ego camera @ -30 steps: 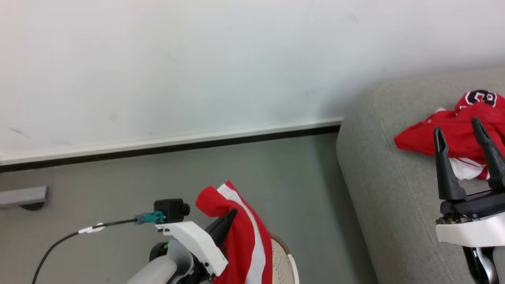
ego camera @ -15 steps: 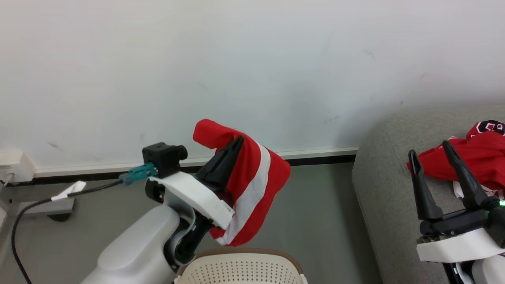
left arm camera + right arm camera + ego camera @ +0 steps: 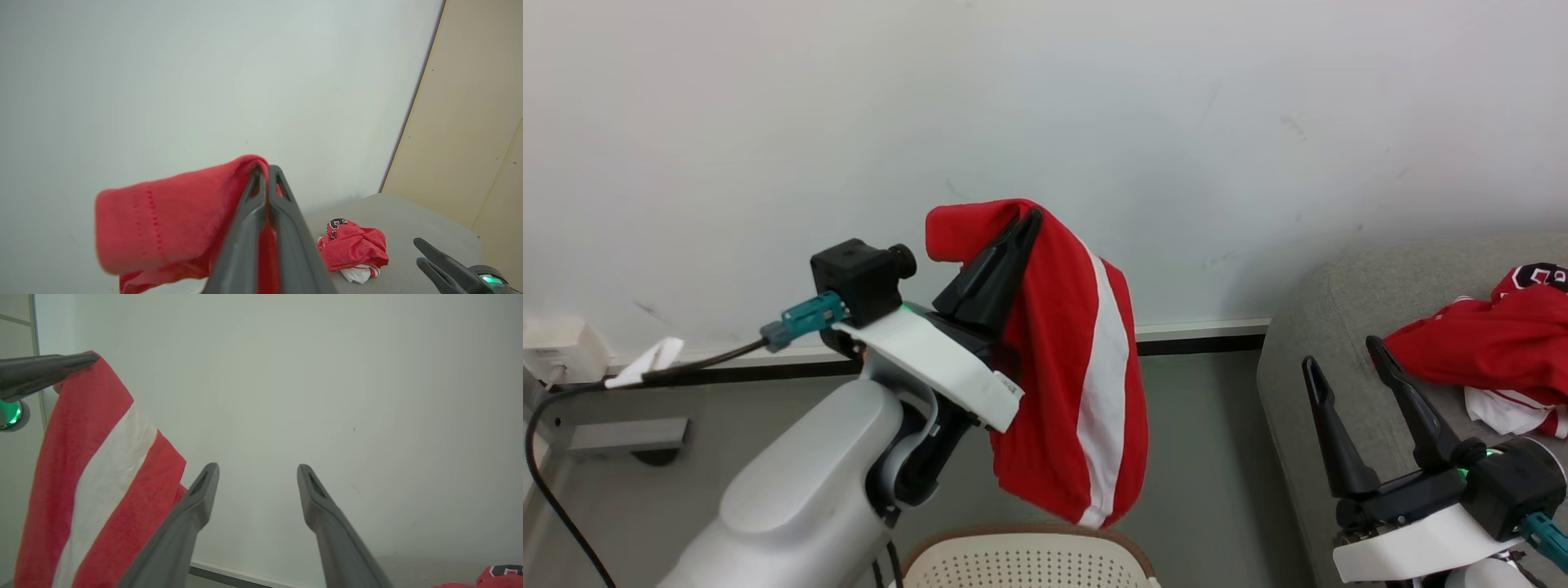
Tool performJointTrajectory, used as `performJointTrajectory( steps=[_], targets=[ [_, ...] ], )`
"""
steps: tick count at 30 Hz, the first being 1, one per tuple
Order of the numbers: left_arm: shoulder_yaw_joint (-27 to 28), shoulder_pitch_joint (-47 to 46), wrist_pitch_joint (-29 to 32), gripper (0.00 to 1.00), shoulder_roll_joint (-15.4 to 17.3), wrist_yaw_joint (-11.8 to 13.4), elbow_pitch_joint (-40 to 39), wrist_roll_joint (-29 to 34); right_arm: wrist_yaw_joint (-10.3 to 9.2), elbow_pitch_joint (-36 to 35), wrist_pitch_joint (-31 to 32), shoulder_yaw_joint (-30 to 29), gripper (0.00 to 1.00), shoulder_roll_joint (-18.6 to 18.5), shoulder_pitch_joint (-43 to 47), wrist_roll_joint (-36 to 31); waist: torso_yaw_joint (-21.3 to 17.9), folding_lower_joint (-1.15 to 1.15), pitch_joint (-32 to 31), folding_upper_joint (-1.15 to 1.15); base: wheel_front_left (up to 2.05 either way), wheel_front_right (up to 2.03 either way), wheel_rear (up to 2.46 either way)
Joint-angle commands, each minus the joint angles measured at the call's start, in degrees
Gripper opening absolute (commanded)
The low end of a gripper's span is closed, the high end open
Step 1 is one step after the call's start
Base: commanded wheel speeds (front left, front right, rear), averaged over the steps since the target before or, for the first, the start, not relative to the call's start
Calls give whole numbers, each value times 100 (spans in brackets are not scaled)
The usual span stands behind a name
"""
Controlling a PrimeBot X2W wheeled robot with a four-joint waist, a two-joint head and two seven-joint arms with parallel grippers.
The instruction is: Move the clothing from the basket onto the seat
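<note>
My left gripper [image 3: 1029, 219] is shut on a red garment with a white stripe [image 3: 1070, 384], which hangs from the fingers high above the cream basket [image 3: 1029, 559] at the bottom edge. The left wrist view shows the same gripper [image 3: 265, 169] pinching the red cloth [image 3: 163, 212]. A second red garment with a round black-and-white emblem [image 3: 1494, 343] lies crumpled on the grey seat [image 3: 1315, 327] at the right. My right gripper [image 3: 1343, 363] stands open and holds nothing, just in front of the seat's near edge; its fingers [image 3: 204, 490] spread wide before the wall.
A white wall [image 3: 1176, 122] with a pale skirting board fills the background. Grey floor lies between the basket and the seat. A black cable with a teal plug [image 3: 805, 317] runs from the left wrist camera. A wall socket [image 3: 560, 351] sits at the far left.
My left arm has lifted the striped red garment up out of the basket, well above its rim. The head camera has tilted and shifted, so the seat and right gripper sit lower.
</note>
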Motion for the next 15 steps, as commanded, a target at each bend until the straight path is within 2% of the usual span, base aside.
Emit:
performJointTrajectory(
  steps=[1,15],
  targets=[
    [21,-71,-12,0,4,21,-28,38,-15,21,3,21,100,-12,72,27,-5,0,-9,0,0,0,0],
    [83,-276,42,0,-32,43,205,19,-15,122,3,468,100,-40,-170,155,1,0,18,0,0,0,0]
  ],
)
